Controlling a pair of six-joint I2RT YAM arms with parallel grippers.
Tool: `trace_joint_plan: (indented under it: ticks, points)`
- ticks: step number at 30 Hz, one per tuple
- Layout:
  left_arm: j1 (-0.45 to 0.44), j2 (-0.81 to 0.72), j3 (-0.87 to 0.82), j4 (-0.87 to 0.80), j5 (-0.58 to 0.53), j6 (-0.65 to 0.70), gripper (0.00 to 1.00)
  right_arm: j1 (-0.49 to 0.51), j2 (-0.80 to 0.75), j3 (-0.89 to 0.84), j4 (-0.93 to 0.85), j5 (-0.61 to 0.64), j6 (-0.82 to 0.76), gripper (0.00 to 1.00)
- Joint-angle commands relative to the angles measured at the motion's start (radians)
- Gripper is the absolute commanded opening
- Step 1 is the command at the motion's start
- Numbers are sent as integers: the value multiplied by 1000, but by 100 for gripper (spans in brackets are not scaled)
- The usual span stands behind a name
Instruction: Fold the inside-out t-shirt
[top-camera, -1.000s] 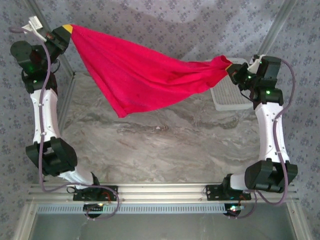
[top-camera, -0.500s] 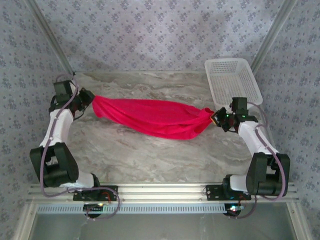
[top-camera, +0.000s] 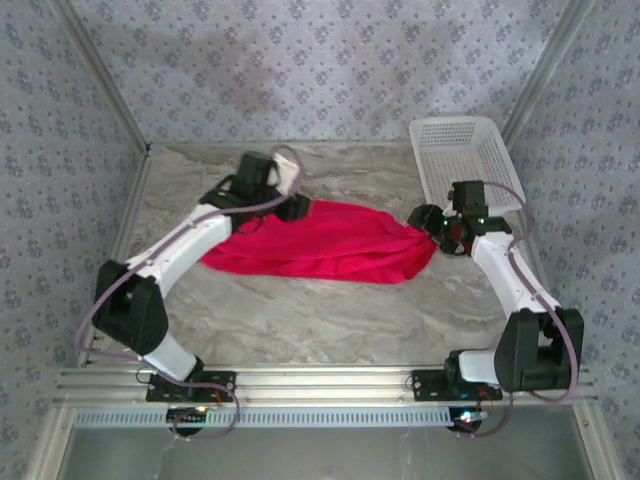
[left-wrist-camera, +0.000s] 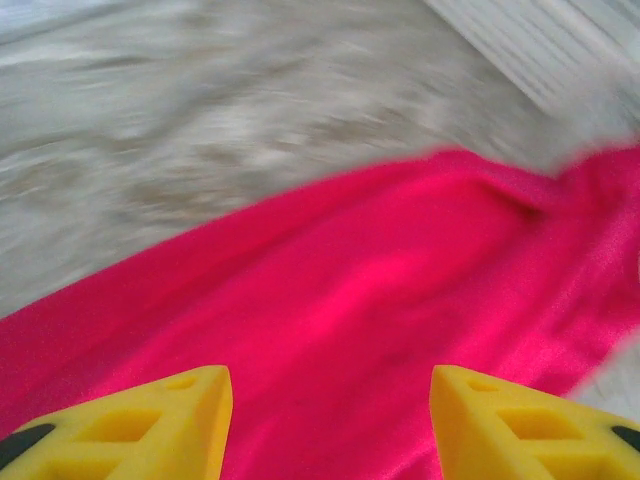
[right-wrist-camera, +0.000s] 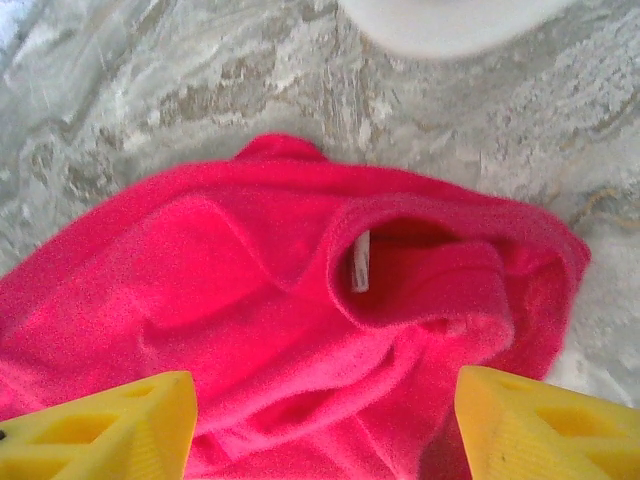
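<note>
In the overhead view, the t-shirt (top-camera: 320, 245), which hung stretched between both arms half a second ago, now lies slumped on the table (top-camera: 330, 310). The left gripper (top-camera: 293, 208) has swung inward and sits over the shirt's far edge. The right gripper (top-camera: 428, 220) is at the opposite end. Just beyond it stands the white mesh basket (top-camera: 450, 120), with nothing inside.

In the left wrist view, the yellow fingers (left-wrist-camera: 150, 420) stand apart with nothing between them, so the grip is released. Smooth red cloth spreads beneath and ahead of them.

In the right wrist view, that gripper has also let go. Rumpled cloth lies directly below its spread fingers, and the neck opening with its white tag (right-wrist-camera: 360, 260) is just ahead.

The fabric looks light and limp and is likely to sag and bunch. A pinch on a hem or the collar edge should hold better than one on the loose middle.
</note>
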Motion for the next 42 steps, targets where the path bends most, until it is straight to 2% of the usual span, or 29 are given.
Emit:
trace_joint_plan:
  ticks: [1, 6, 9, 13, 16, 20, 22, 27, 28, 31, 33, 38, 41, 42]
  points:
    - [-117, 115, 9, -4, 129, 260, 55, -1, -53, -65, -89, 30, -66, 68]
    - [-207, 278, 105, -43, 155, 303, 59, -22, -117, -150, -83, -11, -61, 65]
    - [-228, 354, 155, -72, 142, 324, 65, -24, -150, -172, -88, -24, -61, 65]
    - [-235, 418, 203, -87, 83, 346, 65, -20, -184, -197, -82, -41, -51, 63]
    - [-229, 442, 250, -108, 46, 366, 52, 17, -194, -222, -60, -59, -34, 57]
    - [-202, 485, 342, -171, 54, 349, 15, 93, -175, -247, -15, -70, 8, 54]
    - [-194, 505, 371, -202, 63, 346, 2, 128, -165, -249, 10, -64, 41, 54]
    - [-186, 487, 382, -230, 101, 332, 0, 206, -92, -230, 64, -25, 73, 53]
    - [-186, 476, 373, -222, 113, 329, 5, 211, -73, -223, 66, -18, 77, 52]
    - [-196, 445, 323, -179, 130, 325, 40, 210, -45, -214, 65, 12, 82, 51]
    - [-207, 430, 286, -141, 128, 329, 51, 197, -47, -217, 57, 22, 78, 50]
    - [-232, 453, 263, -102, 96, 329, 62, 146, -71, -234, 45, 8, 70, 50]
    - [-243, 482, 271, -76, 50, 331, 61, 144, -85, -242, 48, 9, 73, 50]
    - [-242, 493, 278, -70, 35, 329, 56, 147, -85, -244, 48, 5, 73, 50]
